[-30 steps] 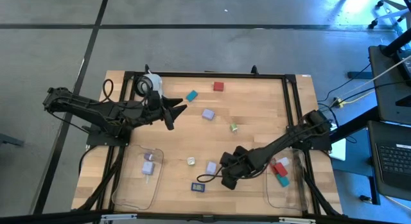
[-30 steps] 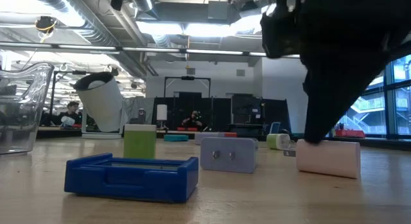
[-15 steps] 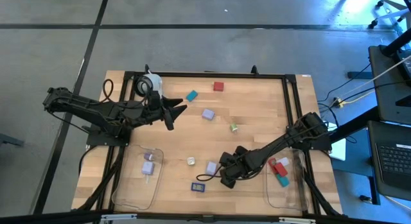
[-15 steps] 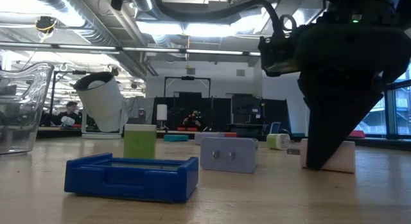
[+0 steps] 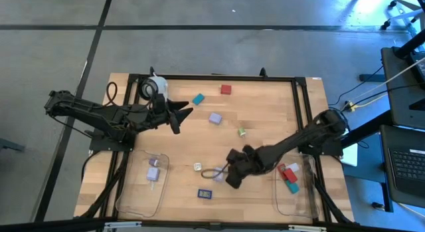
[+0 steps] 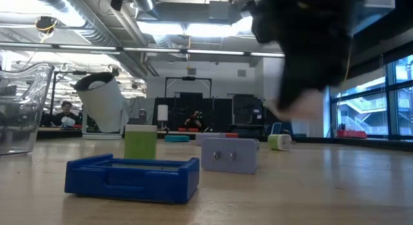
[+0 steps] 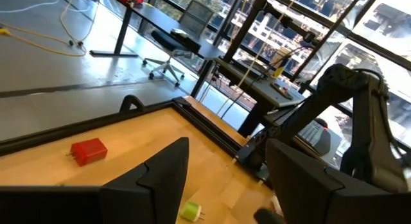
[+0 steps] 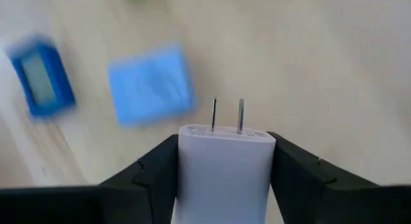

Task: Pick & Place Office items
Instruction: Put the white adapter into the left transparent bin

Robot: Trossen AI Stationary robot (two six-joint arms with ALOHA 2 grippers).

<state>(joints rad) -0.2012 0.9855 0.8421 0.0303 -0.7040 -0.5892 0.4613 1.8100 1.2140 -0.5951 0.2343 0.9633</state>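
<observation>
- My right claw [image 8: 225,169] is clenched on a white plug [image 8: 225,165], two prongs pointing forward, held clear above the table [image 5: 265,112] near its front middle.
- Under it I see a lavender block [image 8: 152,85] and a dark blue piece [image 8: 40,79] lying on the wood, apart from each other.
- My left claw [image 5: 188,114] hangs over the table's back left, fingers parted, nothing between them.
- Red block [image 5: 226,90] and teal piece [image 5: 198,99] sit near the back edge.
- Right tray [image 5: 305,202] holds a red and a teal piece; left tray [image 5: 136,199] holds lavender ones.
</observation>
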